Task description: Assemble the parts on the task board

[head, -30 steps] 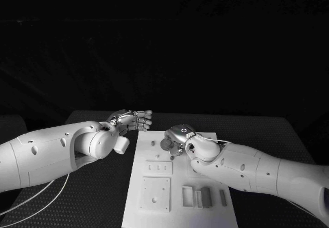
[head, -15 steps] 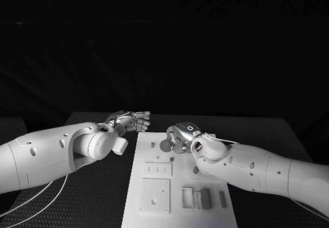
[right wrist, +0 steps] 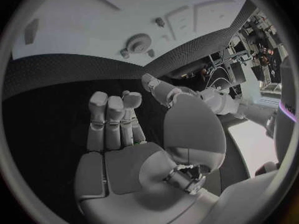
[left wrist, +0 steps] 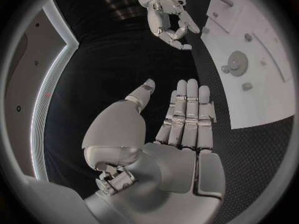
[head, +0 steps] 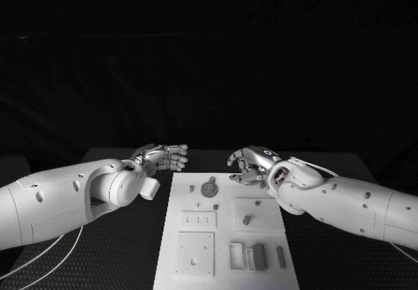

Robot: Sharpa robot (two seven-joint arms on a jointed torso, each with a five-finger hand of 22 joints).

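No writing is readable on the white board (head: 228,241); the left hand (head: 163,156) lies empty with fingers apart, the right hand (head: 250,164) curls on nothing.

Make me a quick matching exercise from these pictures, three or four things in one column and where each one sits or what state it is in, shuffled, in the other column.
Things:
1. left hand
2. right hand
3. round gear-like part
4. task board

Places or states:
A. lies flat in the middle of the table, between the two arms
B. sits on the far end of the board
C. fingers curled in, holding nothing, at the board's far right corner
D. fingers straight and apart, holding nothing, over the table beside the board's far left corner

Pairs: 1-D, 2-C, 3-B, 4-A
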